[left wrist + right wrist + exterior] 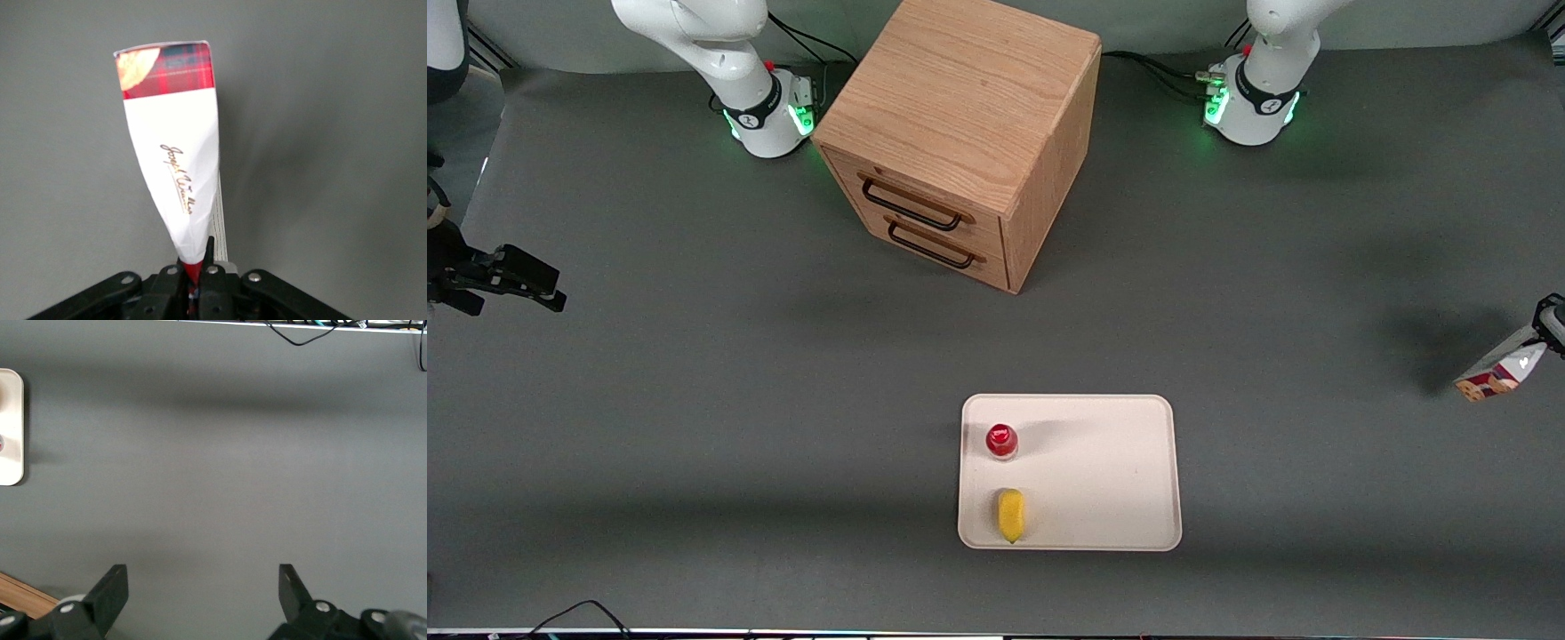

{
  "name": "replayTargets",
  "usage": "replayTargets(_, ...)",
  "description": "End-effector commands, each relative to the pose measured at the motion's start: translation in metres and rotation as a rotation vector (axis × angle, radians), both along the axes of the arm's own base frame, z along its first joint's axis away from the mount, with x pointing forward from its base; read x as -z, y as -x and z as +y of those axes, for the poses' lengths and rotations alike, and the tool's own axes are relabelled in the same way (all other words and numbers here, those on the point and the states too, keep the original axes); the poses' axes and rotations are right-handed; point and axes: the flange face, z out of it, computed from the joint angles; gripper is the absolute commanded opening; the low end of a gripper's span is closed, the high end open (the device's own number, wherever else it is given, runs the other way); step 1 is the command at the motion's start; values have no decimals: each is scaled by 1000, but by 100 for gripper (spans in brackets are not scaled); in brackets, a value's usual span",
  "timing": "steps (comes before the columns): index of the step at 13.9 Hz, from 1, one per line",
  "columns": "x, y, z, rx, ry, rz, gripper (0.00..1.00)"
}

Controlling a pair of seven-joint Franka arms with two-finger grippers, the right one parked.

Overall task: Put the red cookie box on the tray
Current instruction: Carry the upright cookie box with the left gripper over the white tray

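Note:
My left gripper (pixel 1545 336) is at the working arm's end of the table, raised above the mat. It is shut on one end of the red cookie box (pixel 1500 373), which hangs tilted from it with its free end toward the tray. In the left wrist view the box (pixel 172 143) shows its white patch with gold script and a dark-red tartan end with a cookie picture, pinched between the fingers (pixel 209 257) of the gripper (pixel 195 267). The beige tray (pixel 1112 471) lies nearer the front camera, well apart from the box.
On the tray stand a small red-capped bottle (pixel 1002 440) and a yellow object (pixel 1011 514). The wooden drawer cabinet (pixel 960 133) stands farther from the front camera than the tray. The tray's edge also shows in the right wrist view (pixel 12 427).

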Motion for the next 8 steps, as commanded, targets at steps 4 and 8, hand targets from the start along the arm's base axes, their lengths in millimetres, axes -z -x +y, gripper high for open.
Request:
replayTargets(4, -108, -47, -122, -523, -28, 26, 0)
replayTargets(8, -132, -81, -259, -837, -28, -18, 0)
